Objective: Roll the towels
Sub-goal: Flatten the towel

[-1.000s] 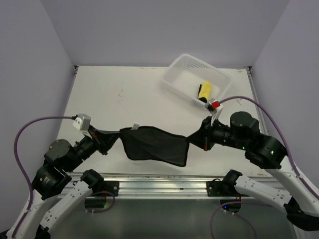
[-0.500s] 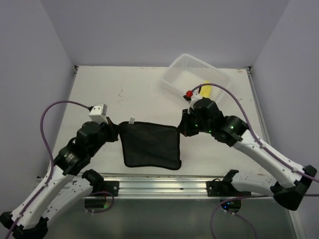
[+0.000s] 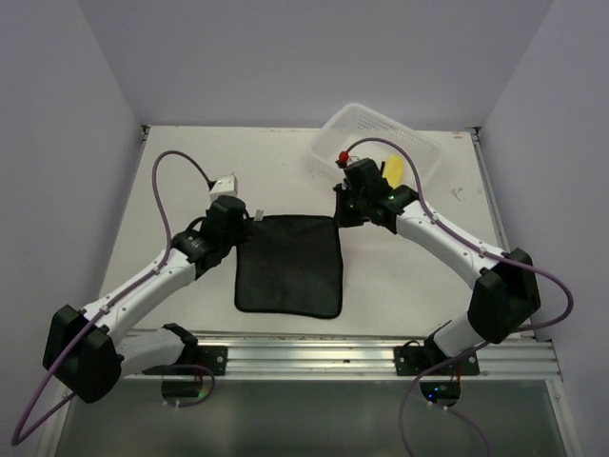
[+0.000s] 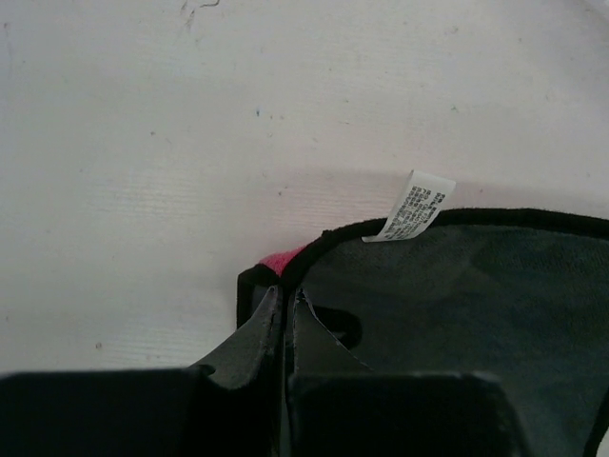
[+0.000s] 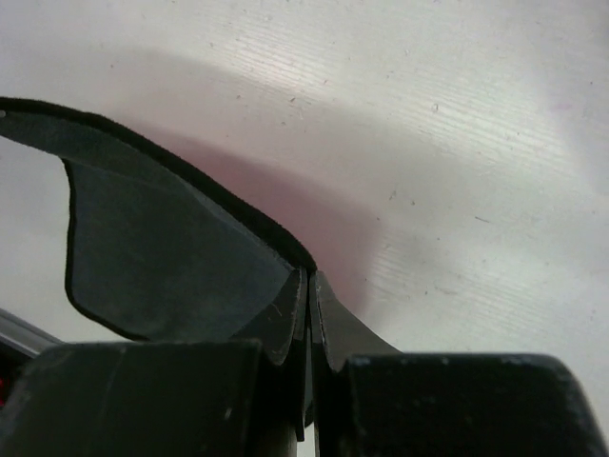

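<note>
A dark grey towel (image 3: 289, 265) is stretched out over the white table, its far edge held up at both corners. My left gripper (image 3: 240, 225) is shut on the towel's far-left corner (image 4: 285, 276), where a pink underside and a white label (image 4: 416, 207) show. My right gripper (image 3: 343, 214) is shut on the far-right corner (image 5: 306, 267), which is lifted a little off the table with the towel (image 5: 162, 248) hanging to the left.
A white plastic basket (image 3: 379, 152) stands at the back right, just behind the right arm, with a yellow object (image 3: 393, 168) in it. Bare table (image 3: 190, 171) lies to the left and behind the towel. Grey walls enclose three sides.
Both arms have reached away from the near edge, carrying the towel's corners forward. The towel has gone from hanging crumpled between the grippers to being stretched open with its far edge held above the table.
</note>
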